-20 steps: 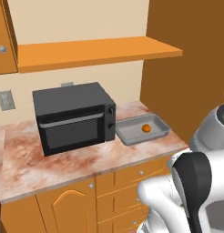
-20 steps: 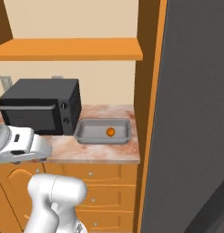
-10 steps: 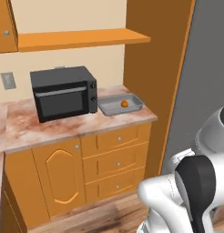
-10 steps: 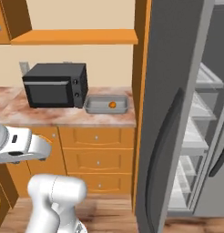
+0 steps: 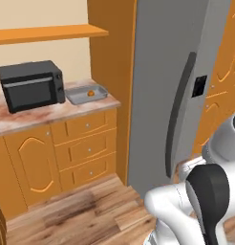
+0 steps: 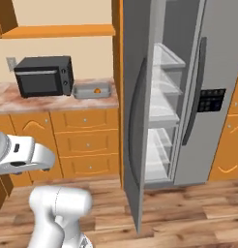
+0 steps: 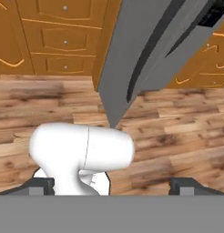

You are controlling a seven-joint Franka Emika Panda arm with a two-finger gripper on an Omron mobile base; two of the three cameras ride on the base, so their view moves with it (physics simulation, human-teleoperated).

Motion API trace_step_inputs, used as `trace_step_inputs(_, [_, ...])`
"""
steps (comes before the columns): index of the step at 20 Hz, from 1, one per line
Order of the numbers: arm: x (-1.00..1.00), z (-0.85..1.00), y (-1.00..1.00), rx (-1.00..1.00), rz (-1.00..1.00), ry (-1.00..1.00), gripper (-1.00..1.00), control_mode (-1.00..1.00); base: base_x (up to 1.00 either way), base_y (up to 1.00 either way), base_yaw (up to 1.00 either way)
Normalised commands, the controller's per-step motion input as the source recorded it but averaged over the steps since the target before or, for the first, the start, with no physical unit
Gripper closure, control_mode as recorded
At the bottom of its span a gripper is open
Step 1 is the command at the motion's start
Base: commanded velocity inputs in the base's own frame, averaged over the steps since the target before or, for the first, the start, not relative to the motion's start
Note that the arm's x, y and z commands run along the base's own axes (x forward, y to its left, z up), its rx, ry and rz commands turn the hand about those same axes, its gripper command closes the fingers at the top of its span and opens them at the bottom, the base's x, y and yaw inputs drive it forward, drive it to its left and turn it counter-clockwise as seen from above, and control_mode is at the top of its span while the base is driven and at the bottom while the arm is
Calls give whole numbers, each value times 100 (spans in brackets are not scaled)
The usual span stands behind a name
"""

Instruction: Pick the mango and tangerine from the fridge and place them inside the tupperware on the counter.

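Note:
The tangerine (image 5: 90, 93) (image 6: 97, 90) lies in the grey tupperware (image 5: 78, 96) (image 6: 84, 93) at the right end of the marbled counter (image 5: 48, 115) (image 6: 43, 102). Just right of the counter stands the fridge (image 5: 157, 72) (image 6: 188, 58), its left door (image 6: 134, 126) swung open on translucent white shelves (image 6: 162, 111). The mango is out of view. In the hand view my gripper (image 7: 112, 185) is open, its dark fingertips (image 7: 41, 184) far apart and nothing between them, facing the wooden floor and the open door's edge (image 7: 127, 54).
A black microwave (image 5: 31, 83) (image 6: 43, 75) stands left of the tupperware under an orange shelf (image 5: 48, 33). Orange drawers (image 5: 86, 143) lie below the counter. The open door's long dark handle (image 5: 179, 115) juts into the floor space in front of me.
The whole picture has shifted: the base has backed off from the counter and turned right, bringing the open fridge into view. The tangerine stays in the tupperware. My gripper stays open.

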Motion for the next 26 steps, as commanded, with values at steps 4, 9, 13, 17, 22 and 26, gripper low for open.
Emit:
trace_step_inputs(4, [0, 0, 0, 0, 0, 0, -100, 100, -61, -76, -36])
trace_step_inputs(9, [0, 0, 0, 0, 0, 0, -100, 100, -6, -85, -15])
trace_step_inputs(13, [0, 0, 0, 0, 0, 0, -100, 100, 31, -77, 1])
trace_step_inputs(17, [0, 0, 0, 0, 0, 0, -100, 100, 43, -72, 4])
trace_step_inputs(22, [0, 0, 0, 0, 0, 0, -100, 100, 41, -72, 11])
trace_step_inputs(26, [0, 0, 0, 0, 0, 0, -100, 100, 62, -61, 41])
